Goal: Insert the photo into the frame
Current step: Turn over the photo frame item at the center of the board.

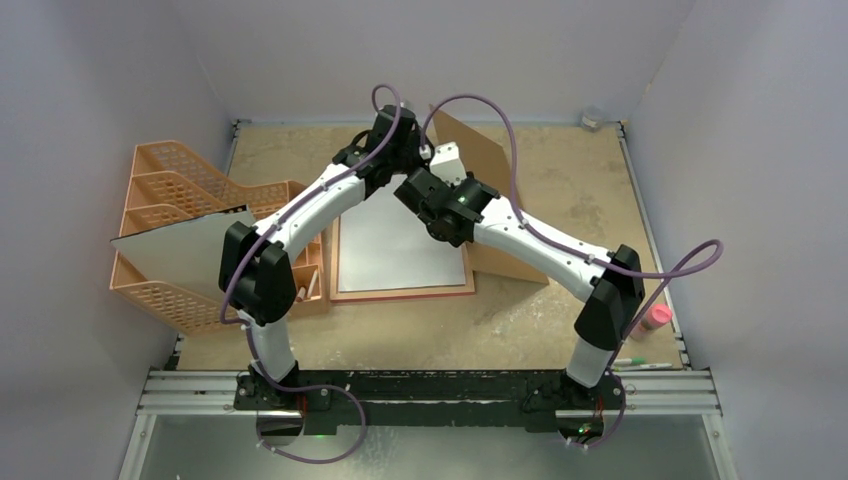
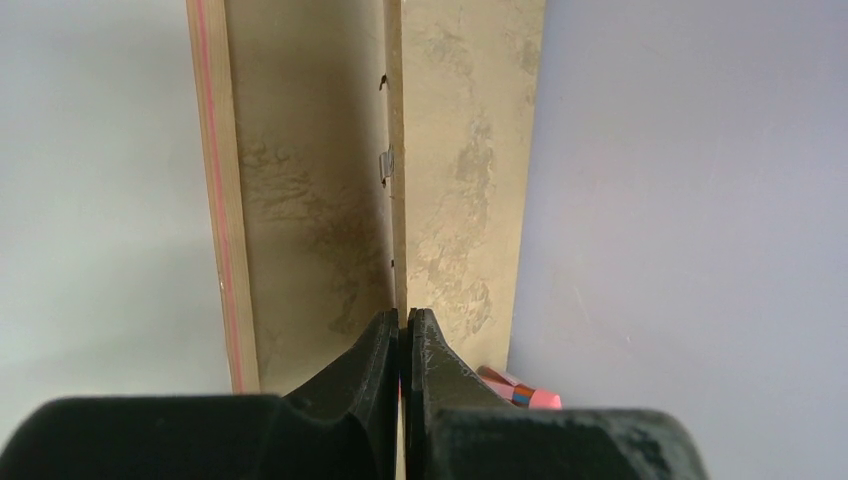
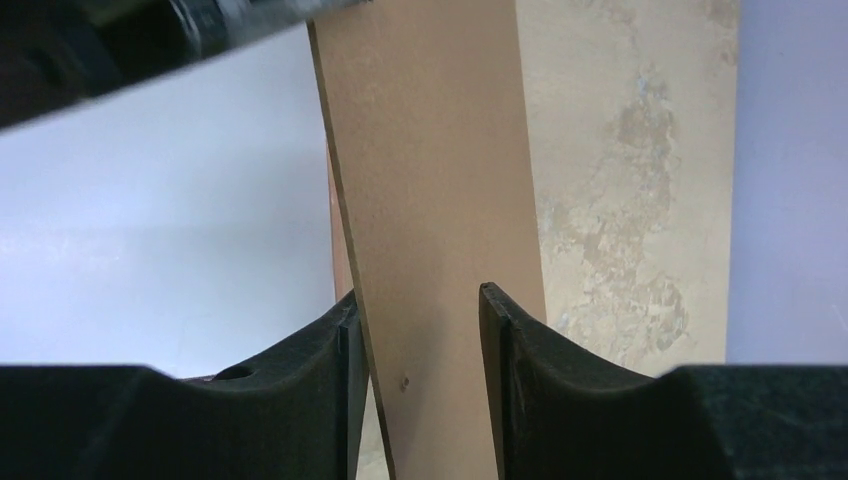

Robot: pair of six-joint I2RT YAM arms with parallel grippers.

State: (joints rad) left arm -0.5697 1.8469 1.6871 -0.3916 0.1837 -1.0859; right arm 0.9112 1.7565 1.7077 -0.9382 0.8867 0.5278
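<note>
Our right gripper point(image 3: 418, 292) stands part open. Its matte black fingers point(image 3: 330, 380) are apart, and the smooth brown face of the backing board point(image 3: 430, 150) shows between them; we cannot tell whether either finger touches it. Our left gripper point(image 2: 403, 315) is pinched fully closed on the thin edge of that same board. The edge runs straight out from between its pads, with a small metal tab point(image 2: 385, 165) on one side. The board is a flat, stiff rectangle, tilted up off the table point(image 1: 570, 190), which has a mottled, worn, sandy-coloured top.

Beneath the grippers and to their near side lies the frame point(image 1: 400, 295), a thin pale wooden rectangle with a pink-red line along its edge, flat on the table. The photo point(image 1: 400, 250) lies inside it, plain white back up, its far end hidden under our two arms.

Well to the left of the left gripper stands an orange mesh organiser point(image 1: 170, 180) with stepped compartments. A flat grey sheet point(image 1: 175, 250) leans across its front. Well off to the right of the right gripper, by the table's edge, sits a small tub with a pink lid point(image 1: 655, 318). Plain grey walls point(image 1: 100, 80) close in the table on three sides.
</note>
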